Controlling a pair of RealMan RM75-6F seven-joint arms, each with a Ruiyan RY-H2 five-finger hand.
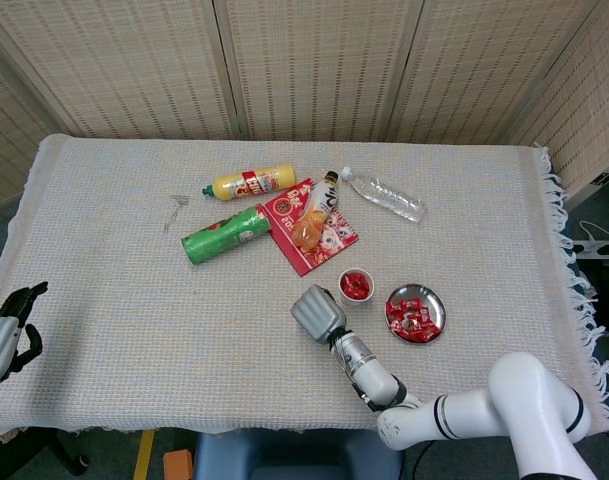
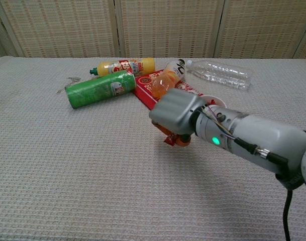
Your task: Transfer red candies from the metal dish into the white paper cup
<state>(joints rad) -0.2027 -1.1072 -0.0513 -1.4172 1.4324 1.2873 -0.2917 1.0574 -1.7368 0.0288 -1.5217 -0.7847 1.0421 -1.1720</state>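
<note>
A coarse, matt woven cloth [image 1: 124, 250] with a fringed right edge covered the table. The metal dish [image 1: 431, 300] at lower right of the head view was polished and reflective, and held candies [image 1: 412, 318] in glossy red wrappers. The paper cup [image 1: 342, 284] looked matt white. The clear bottle [image 1: 384, 194] at upper centre was transparent, ridged plastic. The right hand [image 2: 176, 114] had a smooth, satin grey shell.
</note>
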